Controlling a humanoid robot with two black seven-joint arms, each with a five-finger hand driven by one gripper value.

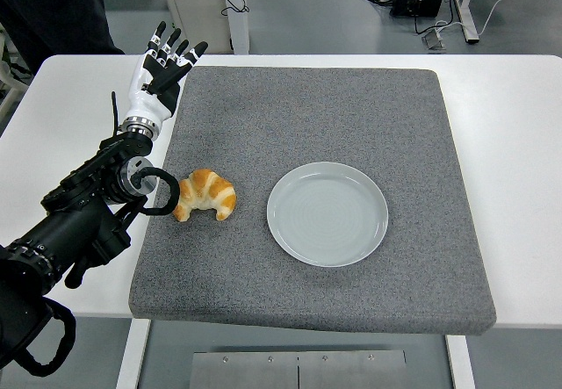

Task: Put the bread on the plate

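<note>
Right now, from the head view, the bread (pixel 205 195) lies on the gray mat (pixel 351 108), just left of the plate (pixel 327 214) and not touching it. The plate has nothing on it. The left hand (pixel 159 75) is up over the far left corner of the mat, well apart from the bread, with its fingers (pixel 178 52) spread wide and holding nothing. The mat sits on the white desk (pixel 518 143). A person in dark clothes (pixel 53 11) stands at the top left.

Black arm (pixel 75 222) w/ white hand (pixel 156 77), black fingertips
</note>
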